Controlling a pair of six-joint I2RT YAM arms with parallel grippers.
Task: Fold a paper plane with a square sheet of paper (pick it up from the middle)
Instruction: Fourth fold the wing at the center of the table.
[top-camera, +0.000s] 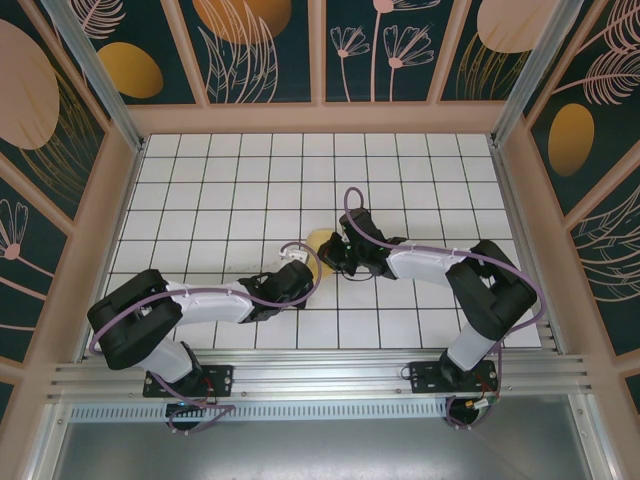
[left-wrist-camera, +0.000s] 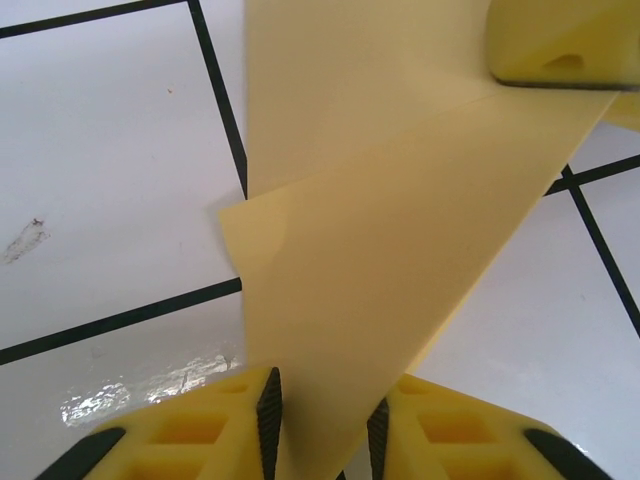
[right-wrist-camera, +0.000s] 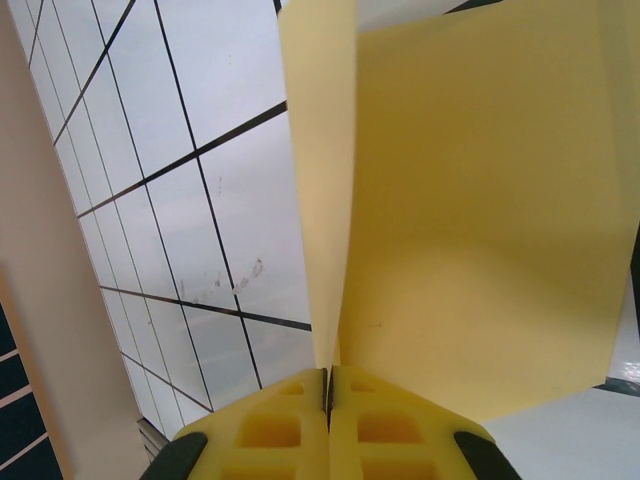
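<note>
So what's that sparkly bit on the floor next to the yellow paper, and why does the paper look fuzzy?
Left wrist view: the sparkle is light bouncing off a glossy white tile, and the yellow paper looks sharp. Right wrist view: the paper's folded edge sits close to the lens, so it goes soft. Top external view: even light, nothing blurry.

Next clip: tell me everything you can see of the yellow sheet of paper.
The sheet of paper is thin, pale yellow, plain and matte. It is partly folded: a sharp diagonal crease leaves overlapping layers and a pointed corner. It is held above the tiled table, near the table's middle, between the two arms. The right claw is shut on a folded edge. The paper also runs between the fingers of the left claw; whether it is pinched there is unclear.
</note>
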